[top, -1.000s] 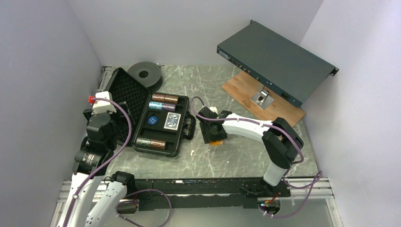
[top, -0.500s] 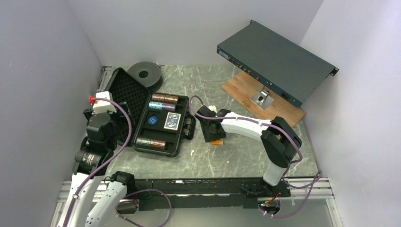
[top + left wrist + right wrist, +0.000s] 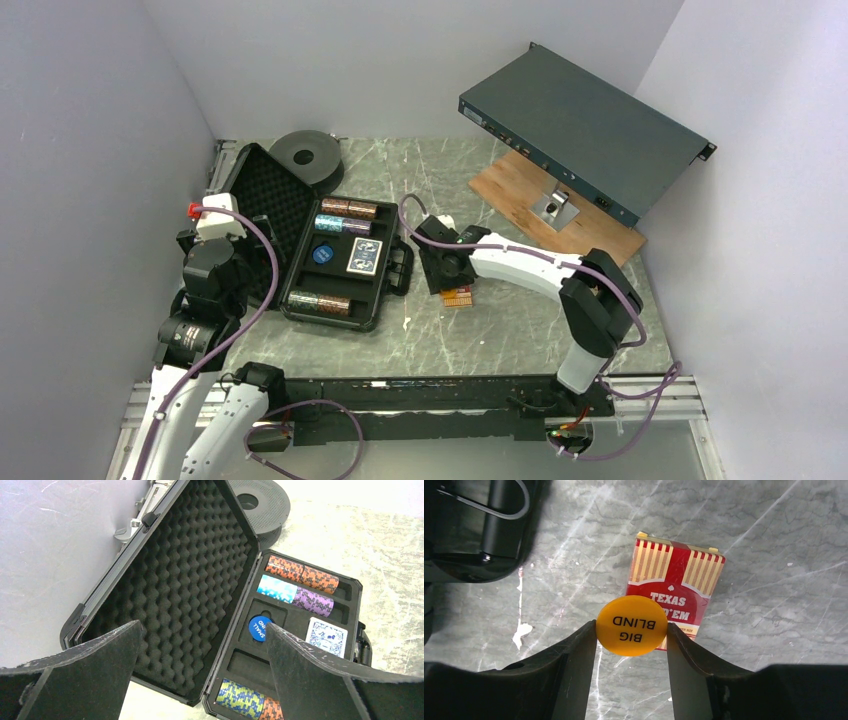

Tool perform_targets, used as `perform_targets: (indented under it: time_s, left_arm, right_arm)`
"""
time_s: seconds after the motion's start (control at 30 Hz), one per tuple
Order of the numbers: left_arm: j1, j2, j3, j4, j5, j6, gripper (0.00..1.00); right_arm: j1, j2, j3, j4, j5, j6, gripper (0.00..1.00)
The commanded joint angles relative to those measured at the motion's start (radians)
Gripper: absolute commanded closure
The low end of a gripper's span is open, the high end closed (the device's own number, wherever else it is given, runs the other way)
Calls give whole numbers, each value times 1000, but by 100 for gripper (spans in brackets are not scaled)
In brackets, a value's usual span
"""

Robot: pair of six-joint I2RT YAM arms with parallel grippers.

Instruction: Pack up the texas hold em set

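Observation:
The black briefcase lies open at left, foam lid up. Its tray holds chip stacks, a blue "small blind" disc, a blue card deck and another chip stack at the near end. My right gripper is shut on a yellow "big blind" disc, held above a red Texas Hold'em card deck lying on the table right of the case handle. My left gripper is open and empty by the case's open lid.
A black round spool sits behind the case. A large dark-grey metal box leans over a wooden board at the back right. Grey walls close in left, back and right.
My right gripper has lifted a little and shifted toward the case with the yellow disc, uncovering the red deck. The left arm has not moved.

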Motion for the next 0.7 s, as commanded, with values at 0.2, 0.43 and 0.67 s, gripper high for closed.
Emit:
perform_targets:
  time_s: [0.2,0.43,0.67]
  left_arm:
    - [5,-11,3,48,2,13,1]
    - [5,-17,1,48,2,14,1]
    - [5,-19,1,49,5,12,1]
  right_arm:
    - [2,-50,115,4,18,-57,53]
    - [2,-45,160,14,0,-74,53]
    - [4,-26,215,26,-18,-96,54]
